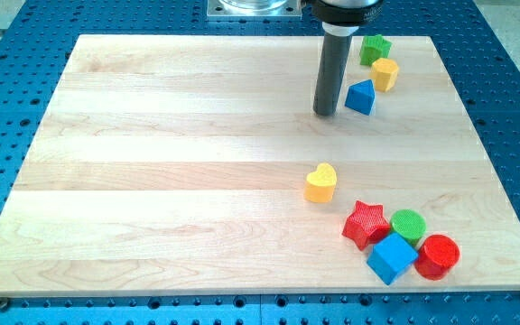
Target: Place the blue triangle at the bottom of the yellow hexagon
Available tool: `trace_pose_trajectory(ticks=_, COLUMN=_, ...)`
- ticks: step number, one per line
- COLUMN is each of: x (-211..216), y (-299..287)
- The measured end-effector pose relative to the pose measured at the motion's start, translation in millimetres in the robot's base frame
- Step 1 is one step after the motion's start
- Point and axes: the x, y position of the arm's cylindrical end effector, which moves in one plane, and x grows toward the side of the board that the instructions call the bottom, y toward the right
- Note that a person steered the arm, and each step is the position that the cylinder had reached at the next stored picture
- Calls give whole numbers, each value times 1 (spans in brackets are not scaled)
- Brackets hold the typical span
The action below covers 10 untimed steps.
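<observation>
Where the wooden board (197,181) nears its upper right corner, the blue triangle (361,97) is seen as a small solid wedge with its peak upward. It is found at about 3 o'clock of my tip (325,114), just beside it; contact cannot be told. At the triangle's 1 o'clock the yellow hexagon (385,74) is set, touching or nearly so. Eight blocks are counted: two blue, two yellow, two green, two red. One rod is present, nothing held by it.
</observation>
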Motion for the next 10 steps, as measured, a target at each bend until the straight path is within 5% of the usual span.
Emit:
trace_pose_trajectory(ticks=6, x=-31, y=69)
trace_pose_trajectory(ticks=9, x=62, y=88)
trace_pose_trajectory(ticks=10, x=37, y=115)
